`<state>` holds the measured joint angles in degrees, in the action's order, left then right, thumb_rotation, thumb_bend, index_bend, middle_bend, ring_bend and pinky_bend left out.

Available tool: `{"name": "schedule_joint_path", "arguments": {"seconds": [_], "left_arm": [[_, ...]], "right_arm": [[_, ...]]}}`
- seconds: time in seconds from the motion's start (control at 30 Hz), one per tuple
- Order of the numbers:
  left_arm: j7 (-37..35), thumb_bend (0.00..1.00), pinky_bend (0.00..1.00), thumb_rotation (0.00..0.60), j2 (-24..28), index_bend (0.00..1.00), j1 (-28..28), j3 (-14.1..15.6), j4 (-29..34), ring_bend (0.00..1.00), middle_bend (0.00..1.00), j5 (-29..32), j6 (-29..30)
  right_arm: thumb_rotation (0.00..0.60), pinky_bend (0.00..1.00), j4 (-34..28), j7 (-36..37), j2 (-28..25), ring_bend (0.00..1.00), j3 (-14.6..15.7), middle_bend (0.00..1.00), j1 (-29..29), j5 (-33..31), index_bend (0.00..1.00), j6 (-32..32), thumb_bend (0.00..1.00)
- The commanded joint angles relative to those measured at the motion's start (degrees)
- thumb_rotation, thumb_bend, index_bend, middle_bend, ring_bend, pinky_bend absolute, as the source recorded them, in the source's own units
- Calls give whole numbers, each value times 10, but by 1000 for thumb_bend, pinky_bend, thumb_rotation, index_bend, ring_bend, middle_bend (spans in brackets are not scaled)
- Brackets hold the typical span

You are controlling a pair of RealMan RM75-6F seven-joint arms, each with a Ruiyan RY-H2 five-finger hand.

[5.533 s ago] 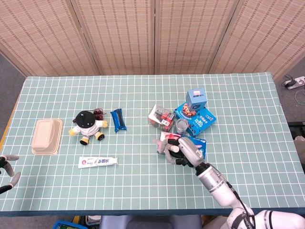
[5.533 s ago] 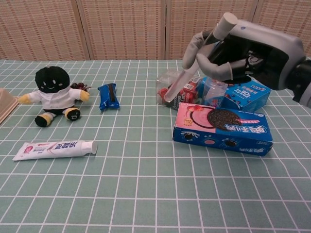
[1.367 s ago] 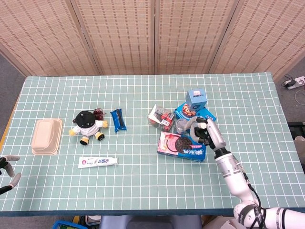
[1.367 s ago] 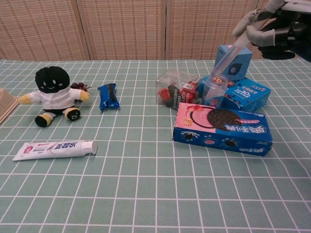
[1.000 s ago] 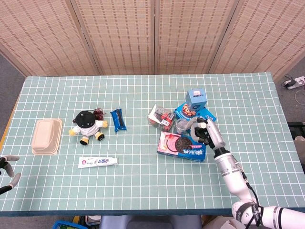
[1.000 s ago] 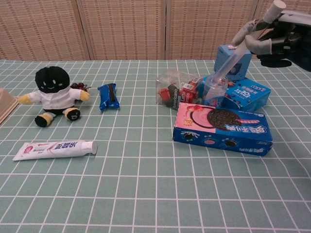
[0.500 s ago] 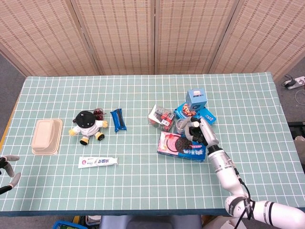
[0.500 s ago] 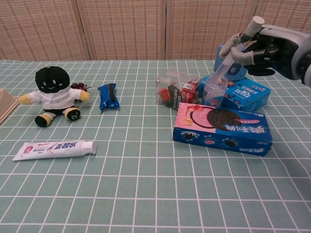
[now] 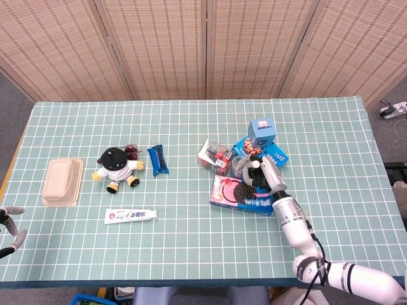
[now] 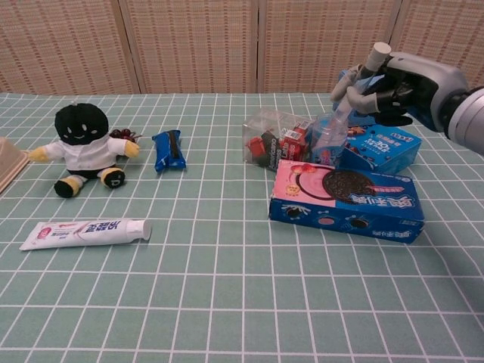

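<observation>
My right hand [image 10: 395,80] hovers over the pile of snacks at the right, above a small clear jar [image 10: 327,141]. It holds a clear tube with a white cap that slants down into the jar's top, and the jar leans slightly. In the head view the right hand [image 9: 263,173] covers part of the jar [image 9: 240,167]. In front of the jar lies an Oreo box [image 10: 344,198]. My left hand [image 9: 7,225] shows only at the left edge, off the table, with its fingers apart and nothing in them.
Around the jar lie a blue biscuit box [image 10: 382,148], a small light-blue carton [image 9: 261,129] and a clear bag of sweets [image 10: 271,139]. Further left are a plush doll [image 10: 85,147], a blue snack wrapper [image 10: 169,149], a toothpaste tube [image 10: 85,233] and a beige lidded box [image 9: 62,182].
My right hand has come right, farther back and down from over the Oreo box to the jar, and the jar now leans. The left hand has stayed put.
</observation>
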<state>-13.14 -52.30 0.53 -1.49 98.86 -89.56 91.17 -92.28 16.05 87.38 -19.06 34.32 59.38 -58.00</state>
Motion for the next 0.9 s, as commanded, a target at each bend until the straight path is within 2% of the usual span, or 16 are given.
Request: {"name": "schedule_joint_path", "arguments": {"seconds": [0.03, 0.13, 0.3, 0.67, 0.9], "left_arm": [[0, 325, 533, 600, 0, 450, 1, 0, 0, 468, 627, 1, -1], [1, 326, 533, 600, 0, 450, 1, 0, 0, 468, 627, 1, -1], [1, 325, 533, 600, 0, 450, 1, 0, -1, 467, 627, 1, -2], [2, 325, 533, 600, 0, 450, 1, 0, -1, 468, 627, 0, -3], [4, 325, 533, 600, -1, 450, 1, 1, 0, 468, 627, -2, -2]], "right_arm": [[600, 1000, 1, -7, 2, 1000, 0, 1000, 2, -2, 782, 2, 557], [600, 1000, 0, -10, 1, 1000, -1, 1000, 3, -2, 757, 4, 533], [600, 1000, -8, -3, -9, 1000, 1, 1000, 2, -1, 688, 21, 437], [600, 1000, -9, 2, -20, 1000, 0, 1000, 7, -3, 444, 43, 186], [600, 1000, -6, 7, -20, 1000, -2, 1000, 7, 6, 361, 40, 78]]}}
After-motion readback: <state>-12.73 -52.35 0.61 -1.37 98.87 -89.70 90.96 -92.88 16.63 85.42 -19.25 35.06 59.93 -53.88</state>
